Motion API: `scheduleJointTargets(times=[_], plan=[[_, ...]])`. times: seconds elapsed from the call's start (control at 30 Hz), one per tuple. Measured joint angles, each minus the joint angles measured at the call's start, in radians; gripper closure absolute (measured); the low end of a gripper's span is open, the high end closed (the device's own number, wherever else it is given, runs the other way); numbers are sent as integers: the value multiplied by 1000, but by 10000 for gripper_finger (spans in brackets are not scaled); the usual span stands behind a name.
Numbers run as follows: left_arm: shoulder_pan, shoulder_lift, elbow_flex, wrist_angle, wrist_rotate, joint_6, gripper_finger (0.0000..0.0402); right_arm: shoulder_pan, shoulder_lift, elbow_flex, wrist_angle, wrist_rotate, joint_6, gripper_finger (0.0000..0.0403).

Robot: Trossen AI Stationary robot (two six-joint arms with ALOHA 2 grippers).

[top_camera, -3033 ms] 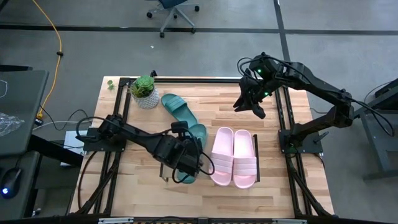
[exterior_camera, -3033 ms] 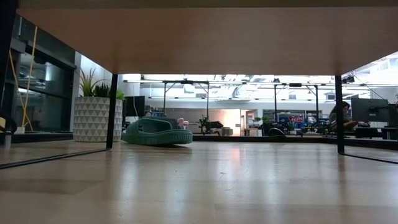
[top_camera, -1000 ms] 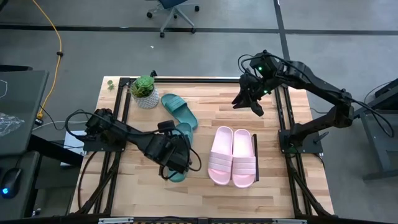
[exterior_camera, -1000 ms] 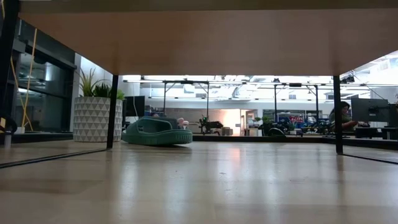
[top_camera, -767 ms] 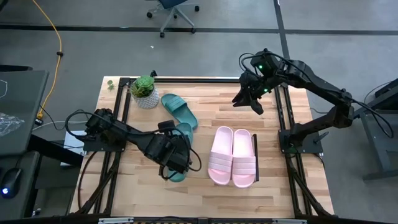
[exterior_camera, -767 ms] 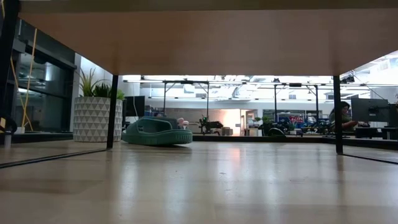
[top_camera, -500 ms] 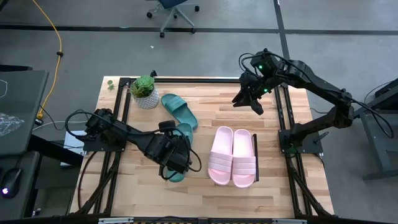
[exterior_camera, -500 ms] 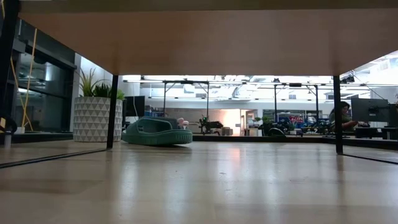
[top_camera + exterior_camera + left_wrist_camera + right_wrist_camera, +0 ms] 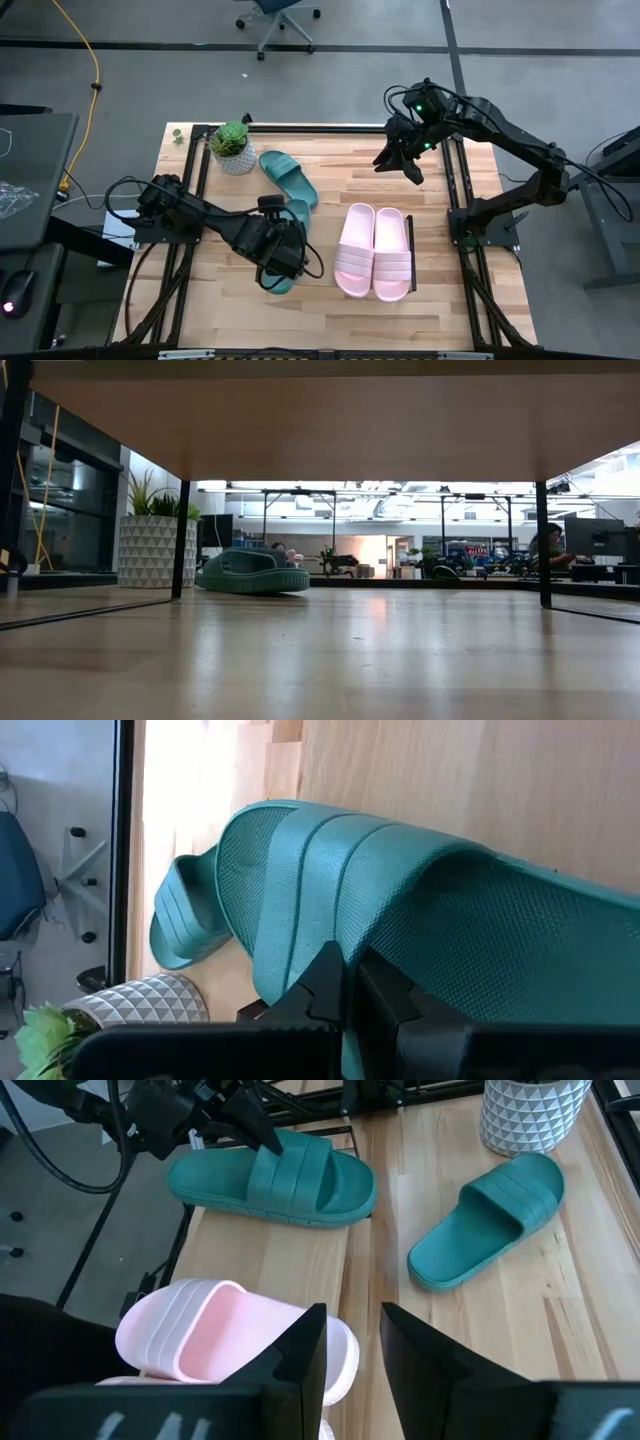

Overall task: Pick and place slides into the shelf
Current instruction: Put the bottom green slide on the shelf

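Observation:
Two pale pink slides (image 9: 375,252) lie side by side on the light wood top of the shelf (image 9: 413,262), at its right end. My left gripper (image 9: 283,238) is shut on a teal slide (image 9: 285,250) at the shelf's left end; the slide rests sole down on the wood (image 9: 270,1180). The second teal slide (image 9: 288,177) lies on the table next to the plant pot; the low view also shows this slide (image 9: 250,572). My right gripper (image 9: 352,1350) is open and hovers over the table's far right part (image 9: 402,160), touching nothing. My left gripper pinches the teal slide's ribbed strap (image 9: 300,920) at its edge between both fingers (image 9: 330,982). The fingers come slanting down from the table's left side (image 9: 262,1132). The slide lies flat on the shelf top, not lifted.
A potted succulent (image 9: 233,147) in a white patterned pot stands at the table's far left. A black frame (image 9: 455,190) edges the table. Bare wood lies between the far teal slide and my right gripper. In the low view the shelf's board (image 9: 320,430) spans overhead.
Three seconds ago the held teal slide lay close beside the pink pair. My left gripper has since drawn it toward the table's left. Over the last second both arms and all slides have kept still.

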Motion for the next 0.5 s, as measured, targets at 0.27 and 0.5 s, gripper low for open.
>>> scheduleJointTargets(times=[0.27,0.5], plan=[[1,2,0,0,-7,-45,402,0,0,0,0,-1,4,316],[-1,30,-4,5,2,-13,402,0,0,0,1,-2,4,316]])
